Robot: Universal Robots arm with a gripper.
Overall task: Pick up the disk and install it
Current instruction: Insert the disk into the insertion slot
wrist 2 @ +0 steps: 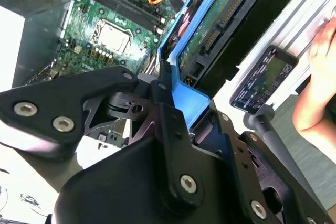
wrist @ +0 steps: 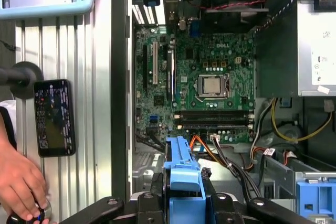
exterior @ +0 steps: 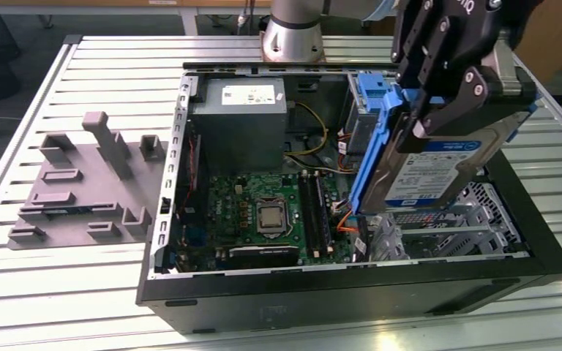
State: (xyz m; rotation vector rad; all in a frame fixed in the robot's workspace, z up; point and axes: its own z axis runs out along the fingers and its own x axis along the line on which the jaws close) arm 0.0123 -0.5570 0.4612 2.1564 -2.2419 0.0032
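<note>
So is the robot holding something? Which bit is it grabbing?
Yes, the disk. The gripper has its fingers shut on the disk's upper end, at its blue rails, above the open computer case.

disk (exterior: 437, 172) top hid behind jaws | PSU (wrist: 317, 40) cut by edge, first wrist view

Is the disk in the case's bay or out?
Out. The gripper holds the disk tilted above the silver cage, not seated.

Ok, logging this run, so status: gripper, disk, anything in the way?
Gripper shut on disk. Disk tilted, held above cage in open case. Cables close beside cage; hand outside case.
</note>
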